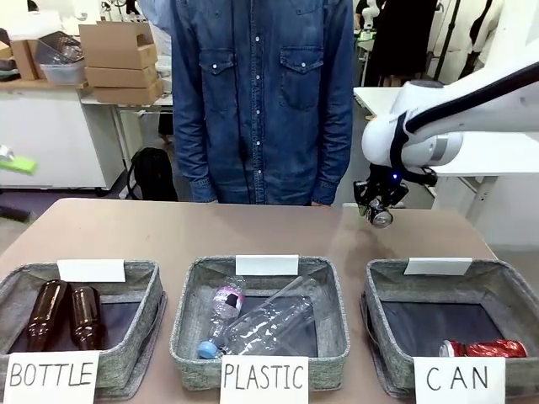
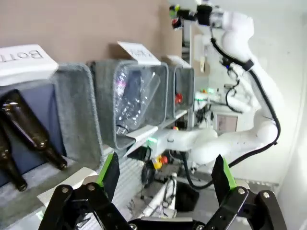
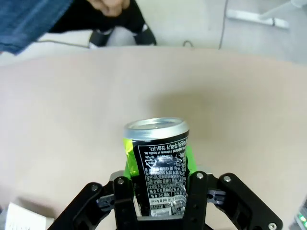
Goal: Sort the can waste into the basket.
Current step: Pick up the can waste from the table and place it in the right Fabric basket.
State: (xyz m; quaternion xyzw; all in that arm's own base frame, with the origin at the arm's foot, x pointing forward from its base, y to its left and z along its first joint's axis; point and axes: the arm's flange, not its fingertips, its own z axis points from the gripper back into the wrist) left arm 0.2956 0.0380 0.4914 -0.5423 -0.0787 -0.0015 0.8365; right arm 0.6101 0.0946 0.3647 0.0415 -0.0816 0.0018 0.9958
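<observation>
My right gripper [image 1: 378,208] hangs above the table's far right, behind the grey basket [image 1: 498,281] signed "CAN". It is shut on a black can [image 1: 381,219] with silver ends. In the right wrist view the black can [image 3: 160,155] stands upright between the green pads [image 3: 127,160], over bare table. A dented red can [image 1: 484,348] lies in the front right of the basket. My left gripper [image 2: 167,170] is open with nothing between its fingers, raised beside the row of baskets, and its view shows the red can [image 2: 178,98] in the farthest basket.
A basket signed "BOTTLE" [image 1: 135,278] at the left holds two brown glass bottles [image 1: 63,313]. The middle basket signed "PLASTIC" [image 1: 333,290] holds clear plastic bottles [image 1: 269,324]. A person in a denim shirt [image 1: 261,93] stands at the far edge.
</observation>
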